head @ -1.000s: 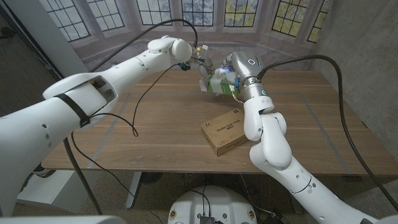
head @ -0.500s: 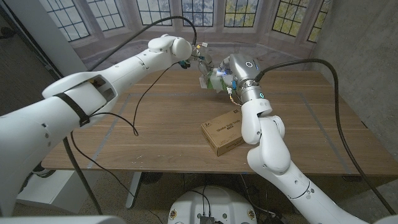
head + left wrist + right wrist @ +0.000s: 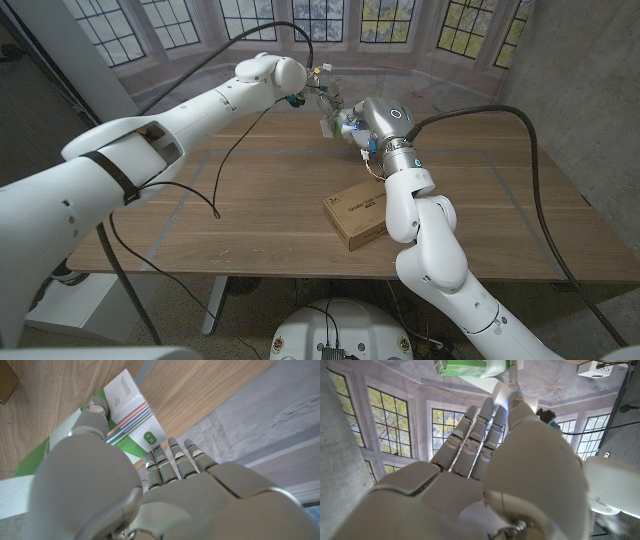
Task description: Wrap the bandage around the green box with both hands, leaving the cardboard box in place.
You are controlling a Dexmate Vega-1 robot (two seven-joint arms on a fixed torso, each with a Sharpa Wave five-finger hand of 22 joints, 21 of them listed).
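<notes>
Both hands had shifted leftward with the green box [image 3: 125,420]; left hand [image 3: 165,490] gripped it, right hand [image 3: 485,460] pinched the bandage [image 3: 499,391], mostly hidden overhead.

Green box [image 3: 343,124]: mostly hidden behind my right hand [image 3: 362,122]. Bandage [image 3: 501,391]: grip unclear. Cardboard box [image 3: 7,380]: cropped at 10 o'clock edge.
</notes>
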